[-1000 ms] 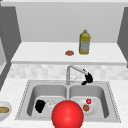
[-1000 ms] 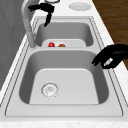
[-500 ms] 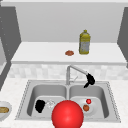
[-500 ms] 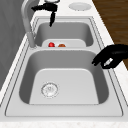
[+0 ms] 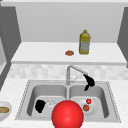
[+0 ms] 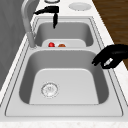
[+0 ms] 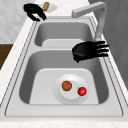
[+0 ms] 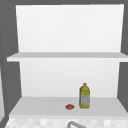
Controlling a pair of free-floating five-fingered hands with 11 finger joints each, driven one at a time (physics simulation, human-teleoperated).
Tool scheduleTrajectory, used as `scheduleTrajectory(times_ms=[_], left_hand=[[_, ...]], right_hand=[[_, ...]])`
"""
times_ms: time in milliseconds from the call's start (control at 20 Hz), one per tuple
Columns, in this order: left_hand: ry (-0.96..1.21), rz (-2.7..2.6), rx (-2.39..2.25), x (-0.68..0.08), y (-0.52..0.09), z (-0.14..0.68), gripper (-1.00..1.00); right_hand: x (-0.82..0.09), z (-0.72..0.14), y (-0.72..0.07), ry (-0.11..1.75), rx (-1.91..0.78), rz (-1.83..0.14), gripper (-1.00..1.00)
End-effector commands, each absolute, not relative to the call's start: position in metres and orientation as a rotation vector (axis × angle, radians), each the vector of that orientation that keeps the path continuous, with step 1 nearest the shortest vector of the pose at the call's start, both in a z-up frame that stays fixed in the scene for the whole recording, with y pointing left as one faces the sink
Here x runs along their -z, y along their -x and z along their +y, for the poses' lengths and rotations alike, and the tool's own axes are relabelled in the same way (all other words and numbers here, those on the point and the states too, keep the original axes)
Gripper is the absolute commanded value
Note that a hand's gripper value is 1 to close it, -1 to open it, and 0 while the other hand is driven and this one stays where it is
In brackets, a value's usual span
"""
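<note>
A red ball sits nearest, at the sink's front rim. The left robot hand, fingers curled on nothing, hovers over the left basin. The right robot hand, fingers extended, hovers over the right basin; nothing is grasped yet. On a plate below lie 2 fruits.

Even, bright, flat light with no clear source. Soft shading inside the sink basins, faint shadow under the shelf. No glare on the faucet. Both black hands read as flat silhouettes. Edges soft throughout; no edge distortion.
</note>
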State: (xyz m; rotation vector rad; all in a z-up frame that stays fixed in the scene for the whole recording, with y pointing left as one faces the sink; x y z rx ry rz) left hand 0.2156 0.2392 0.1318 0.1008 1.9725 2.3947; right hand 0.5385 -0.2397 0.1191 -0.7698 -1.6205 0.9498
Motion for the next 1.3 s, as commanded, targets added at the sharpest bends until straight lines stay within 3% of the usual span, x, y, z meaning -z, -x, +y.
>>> scheduleTrajectory(times_ms=[0, 1250], left_hand=[[-0.101, 1.973, -2.395, -0.132, -0.216, 0.239, 0.00], [-0.101, 1.973, -2.395, -0.132, -0.216, 0.239, 0.00]], right_hand=[[-0.119, -0.240, -0.539, 0.770, -0.950, -1.620, -1.00], [-0.189, -0.247, -0.502, 0.880, -1.134, -1.525, -1.00]])
